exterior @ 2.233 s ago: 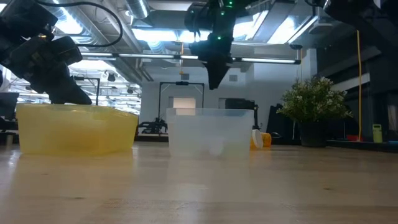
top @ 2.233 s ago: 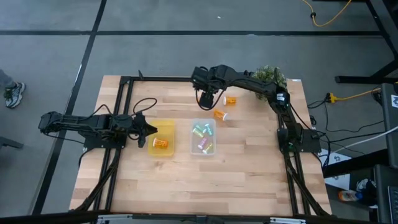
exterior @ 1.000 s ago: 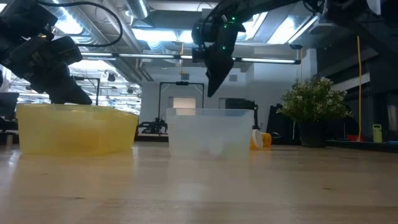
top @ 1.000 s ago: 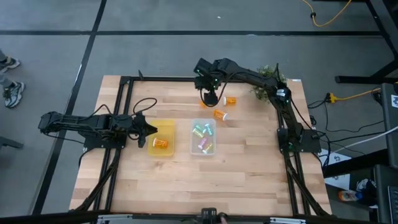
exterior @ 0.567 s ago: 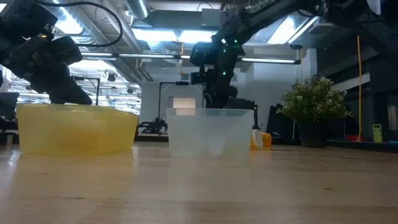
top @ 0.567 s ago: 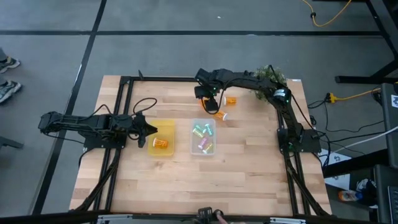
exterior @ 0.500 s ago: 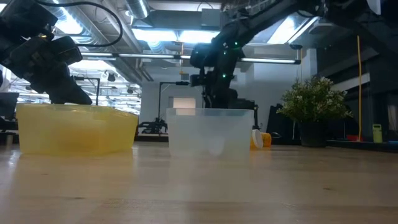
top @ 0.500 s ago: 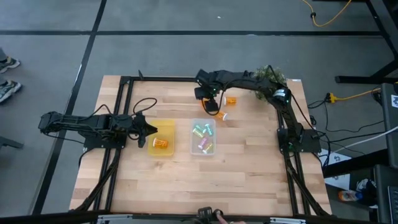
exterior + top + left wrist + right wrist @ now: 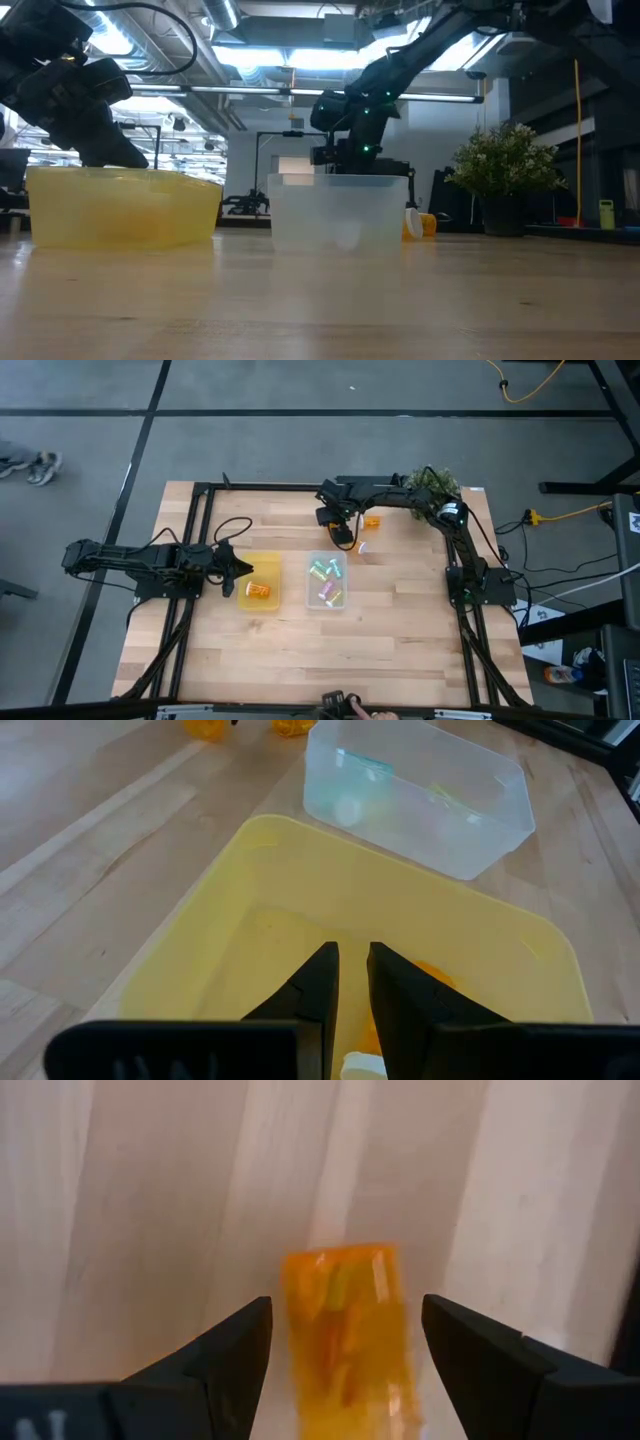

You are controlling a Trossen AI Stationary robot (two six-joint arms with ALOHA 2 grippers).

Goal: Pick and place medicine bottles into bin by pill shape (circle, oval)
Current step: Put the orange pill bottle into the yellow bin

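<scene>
Table: a pale wooden butcher-block top with a black frame along its sides, standing on a grey floor crossed by dark lines.
Room: in the low view, bright ceiling lights, pipes and ducts overhead, with dim equipment beyond the table's far edge.
Plant: a green potted plant at the far right corner of the table, beside the right arm.
Yellow tray: the translucent yellow tray sits left of centre, with one orange bottle lying in it.
Clear tray: the colourless tray stands just right of the yellow one, apart from it, and holds several pale green-teal bottles.
Loose bottles: three orange bottles lie on the bare wood beyond the clear tray – one farther back and free, another lying flat under the right arm's fingers, the third with its white cap end showing just beside the gripper in the high view.
Right gripper: the right gripper is low over the wood behind the clear tray, jaws spread wide with one finger on either side of the orange bottle; a gap shows on both sides, so it grips nothing.
Left gripper: the left gripper waits over the near left edge of the yellow tray – fingers almost together with only a narrow slit between them, holding nothing.
Floor edge: a person's shoe shows at the far left of the high view.
</scene>
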